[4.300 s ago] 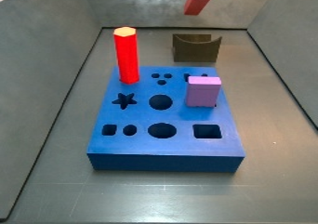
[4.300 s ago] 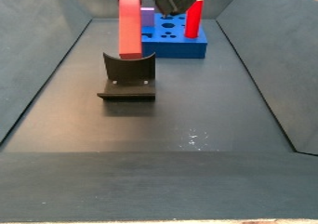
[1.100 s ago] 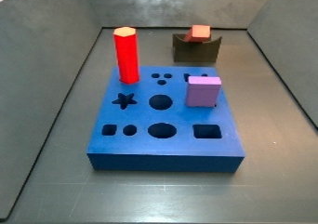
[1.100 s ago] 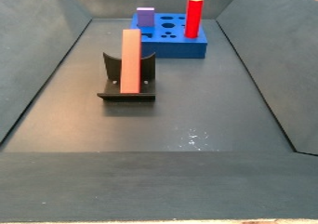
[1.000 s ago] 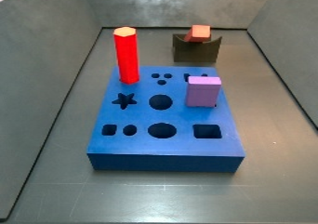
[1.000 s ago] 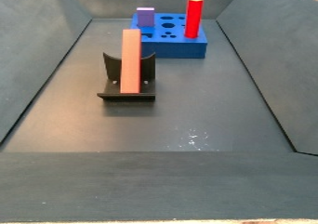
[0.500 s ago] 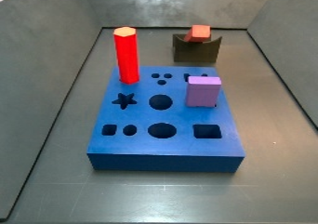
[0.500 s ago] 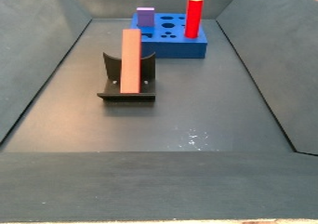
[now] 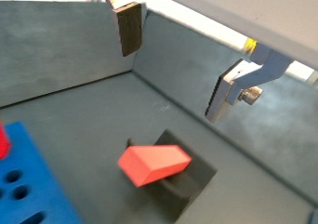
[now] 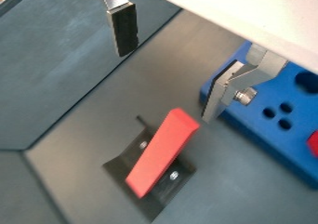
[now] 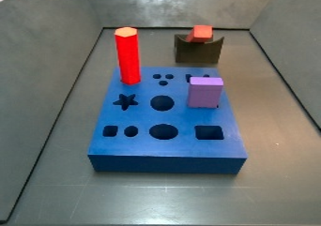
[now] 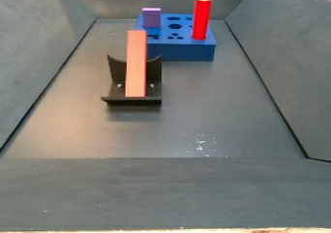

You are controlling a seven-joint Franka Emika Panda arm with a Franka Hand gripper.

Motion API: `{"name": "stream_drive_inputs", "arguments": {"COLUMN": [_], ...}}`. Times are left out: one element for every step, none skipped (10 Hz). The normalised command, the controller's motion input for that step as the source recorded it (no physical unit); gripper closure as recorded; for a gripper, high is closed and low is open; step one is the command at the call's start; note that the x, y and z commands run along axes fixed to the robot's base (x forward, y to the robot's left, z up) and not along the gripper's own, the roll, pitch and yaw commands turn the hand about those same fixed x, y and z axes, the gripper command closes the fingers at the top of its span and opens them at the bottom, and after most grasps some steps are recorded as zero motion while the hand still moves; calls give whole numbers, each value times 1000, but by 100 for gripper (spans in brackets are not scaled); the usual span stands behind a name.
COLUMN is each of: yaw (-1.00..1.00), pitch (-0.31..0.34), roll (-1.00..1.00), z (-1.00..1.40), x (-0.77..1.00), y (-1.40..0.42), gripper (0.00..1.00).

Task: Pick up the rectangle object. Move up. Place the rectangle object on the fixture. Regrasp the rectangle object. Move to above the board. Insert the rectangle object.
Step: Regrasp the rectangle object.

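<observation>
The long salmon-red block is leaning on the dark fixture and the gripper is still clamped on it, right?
Not quite. The long salmon-red block does lean on the dark fixture, but the gripper is open and above it, holding nothing, as both wrist views show.

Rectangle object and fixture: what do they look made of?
The rectangle object looks like matte plastic: uniform salmon colour, crisp edges, though painted wood is possible. The fixture looks like dark matte metal or plastic. The gripper, open, hangs above both.
</observation>
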Motion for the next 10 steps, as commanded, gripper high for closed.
{"name": "stream_drive_inputs", "arguments": {"yaw": [73,79,94,116,140,185,231,261,279,287], "pitch": [128,141,167,196,217,245,262,248,207,153], "roll": [1000,1000,1000,1000,1000,1000,1000,892,728,510], "z": [-2,-8,-10,-10,-9,-14,-14,-17,-14,-15], "x": [100,111,127,145,159,191,216,244,278,324], "y": [-38,-41,-47,-47,-51,-51,-56,-58,-62,-64], "gripper": [0,0,0,0,0,0,0,0,0,0]}}
